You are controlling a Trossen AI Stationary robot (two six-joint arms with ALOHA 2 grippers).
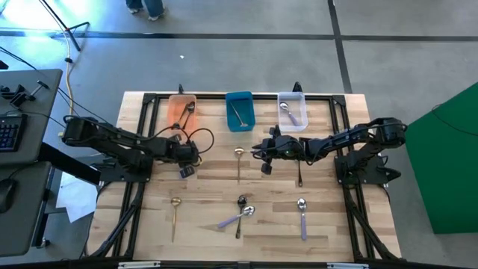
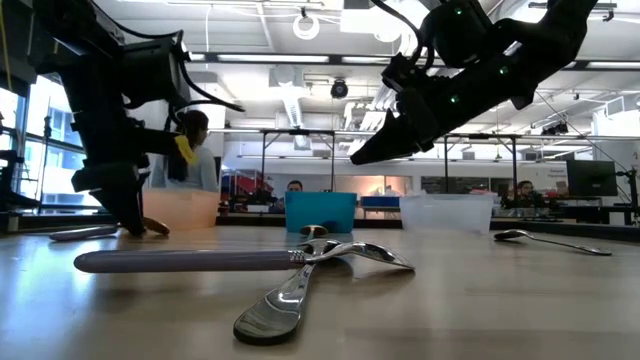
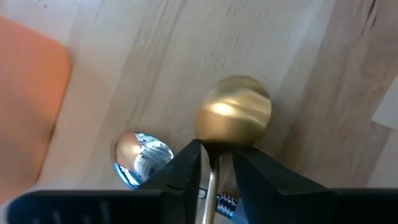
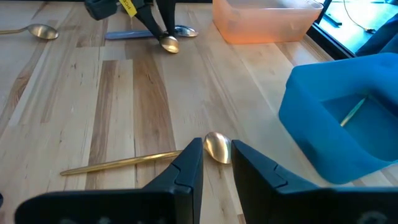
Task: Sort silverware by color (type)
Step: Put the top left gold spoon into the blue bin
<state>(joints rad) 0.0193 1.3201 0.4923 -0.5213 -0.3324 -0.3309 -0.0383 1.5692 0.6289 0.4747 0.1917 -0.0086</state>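
pale wood surface [image 1: 149,224] seen from above, with two dark arms reaching toward the middle from either side. along the far edge sit three bins in a row: orange bin [image 1: 181,110] on the left with a spoon in it, blue bin [image 1: 239,110] in the middle with a silver spoon in it, clear bin [image 1: 292,109] on the right with a lavender-handled spoon in it.

left gripper [image 3: 216,163] is low over the surface just in front of the orange bin; its fingers sit close on either side of the neck of a gold spoon [image 3: 234,117], and i cannot tell whether they are pinching it. a shiny silver spoon bowl [image 3: 142,157] lies right beside it.

right gripper [image 4: 216,155] hovers near the centre, in front of the blue bin, fingers a little apart and holding nothing. a second gold spoon [image 4: 143,158] lies on the surface under it, its bowl showing between the fingertips.

more spoons lie loose on the near half: a third gold spoon [image 1: 175,214] to the left, a dark spoon [image 1: 240,214] crossed by a lavender spoon [image 1: 237,217] in the middle, another lavender spoon [image 1: 302,217] to the right, and a dark spoon [image 1: 299,175] nearer the right arm.
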